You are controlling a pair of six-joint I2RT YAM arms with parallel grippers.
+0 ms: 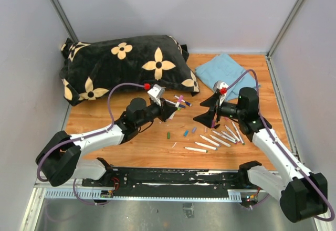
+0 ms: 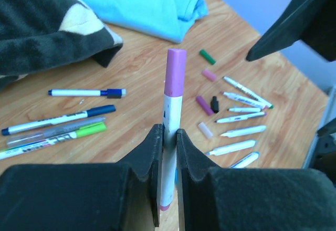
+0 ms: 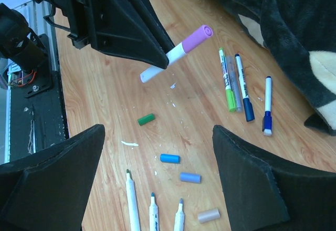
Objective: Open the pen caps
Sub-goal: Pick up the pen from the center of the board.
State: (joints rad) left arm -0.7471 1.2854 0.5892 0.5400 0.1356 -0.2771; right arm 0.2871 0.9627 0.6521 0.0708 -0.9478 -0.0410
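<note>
My left gripper [image 2: 169,136] is shut on a white-barrelled pen [image 2: 170,113] that stands up out of the jaws, its purple cap [image 2: 175,72] still on. In the right wrist view the same pen [image 3: 157,69] and its cap [image 3: 195,37] stick out of the left fingers [image 3: 131,26]. My right gripper [image 3: 157,173] is open and empty. It hovers a short way right of the left gripper [image 1: 170,109], over loose caps on the wood: green [image 3: 146,119], blue [image 3: 169,158], lilac [image 3: 190,177] and beige [image 3: 208,216]. In the top view the right gripper [image 1: 207,110] faces the left one.
Several uncapped white pens [image 1: 220,136] lie fanned under the right arm. More capped pens [image 3: 236,86] lie near the black flowered pillow [image 1: 121,65]. A folded blue cloth [image 1: 226,71] sits at the back right. Grey walls close the table in.
</note>
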